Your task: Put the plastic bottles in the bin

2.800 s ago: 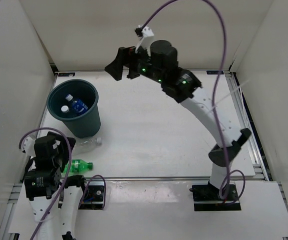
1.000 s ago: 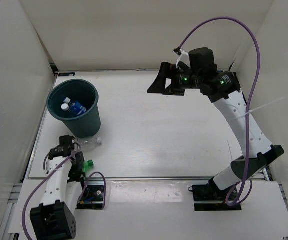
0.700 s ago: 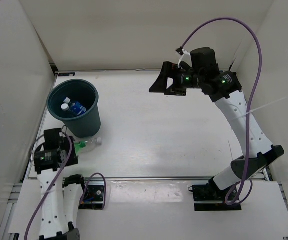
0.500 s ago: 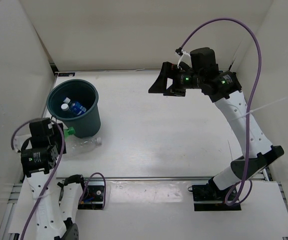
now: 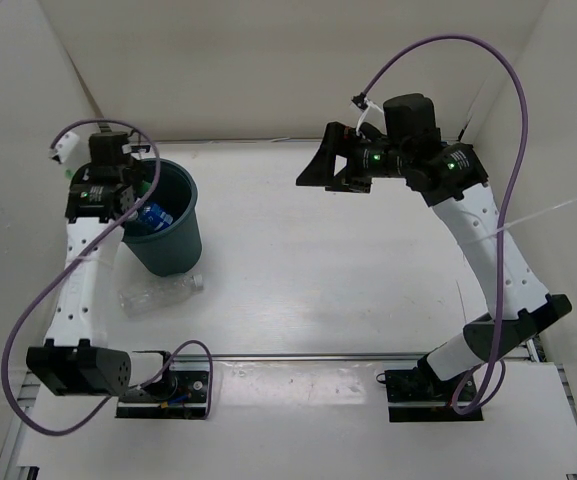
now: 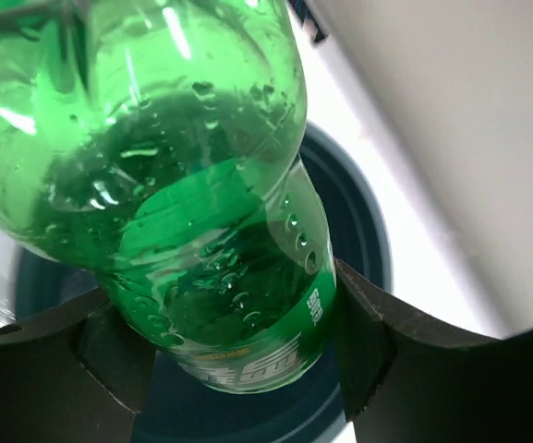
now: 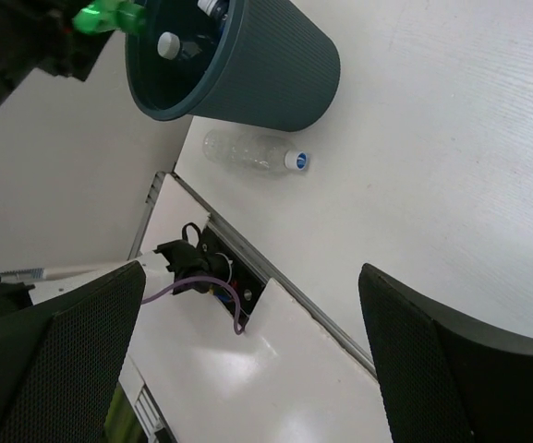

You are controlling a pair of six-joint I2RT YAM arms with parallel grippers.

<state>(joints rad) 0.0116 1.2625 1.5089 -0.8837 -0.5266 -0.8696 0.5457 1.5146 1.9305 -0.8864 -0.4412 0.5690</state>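
Observation:
My left gripper (image 5: 131, 196) is opening to let go of the green bottle (image 6: 201, 231) over the left rim of the dark teal-grey bin (image 5: 176, 250). Only the bottle's green cap end (image 7: 109, 17) shows in the right wrist view. In the left wrist view the bin's opening (image 6: 363, 240) lies right below the bottle. A blue-labelled bottle (image 5: 154, 214) and a white cap (image 7: 167, 42) show inside the bin (image 7: 257, 74). The plain clear bottle (image 5: 158, 293) lies on the table in front of the bin, also in the right wrist view (image 7: 248, 151). My right gripper (image 5: 330, 172) is open and empty, high over the back of the table.
White walls close in the table on the left, back and right. A metal rail (image 5: 348, 355) runs along the near edge, with a cable box (image 5: 173, 385) by the left arm's base. The right arm's purple cable (image 5: 508, 90) loops overhead.
My left arm has lifted the green bottle from the table near the front left up and back to over the bin. The right arm has moved only a little in the last second.

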